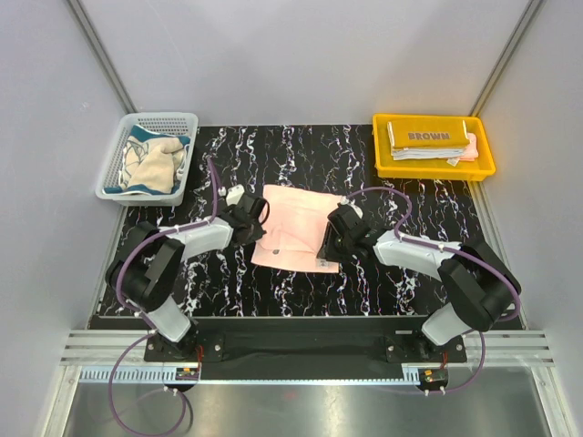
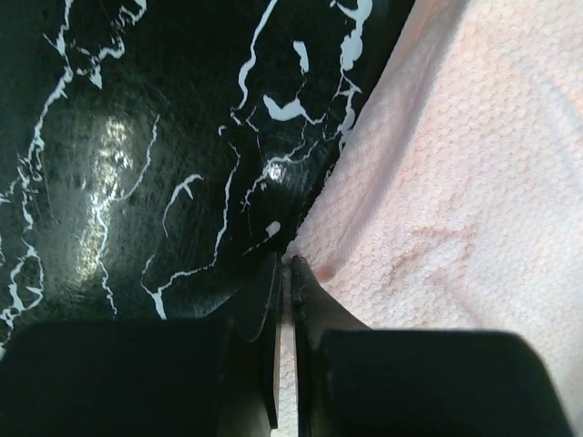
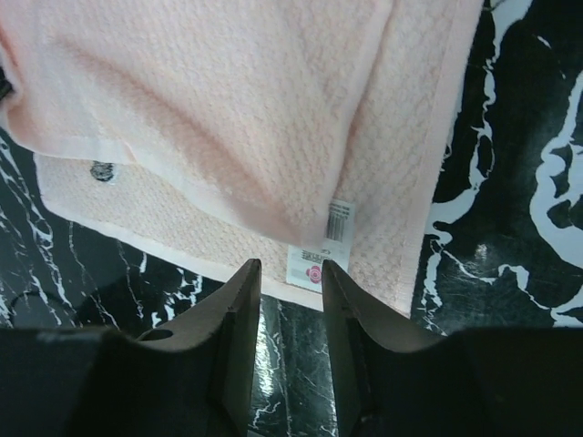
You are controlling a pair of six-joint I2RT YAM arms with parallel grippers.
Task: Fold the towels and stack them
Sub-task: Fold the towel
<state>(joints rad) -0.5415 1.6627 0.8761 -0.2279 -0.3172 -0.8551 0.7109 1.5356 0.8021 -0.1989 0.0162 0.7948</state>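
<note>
- Brightly, evenly lit from overhead in the top view; only faint shadows on the worktop [image 1: 301, 291].
- Glare patches across its glossy black surface in the left wrist view.
- Sharp on the pink towel [image 3: 228, 109]; blurred and dark on the near fingers [image 3: 232, 337].

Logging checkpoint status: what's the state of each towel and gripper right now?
pink towel: on the table, partly folded.
left gripper: shut on the pink towel's edge.
right gripper: open, holding nothing, by the towel's label.
cream towel: crumpled in the basket.
towel marked "BROWN": folded, topmost in the tray.
</note>
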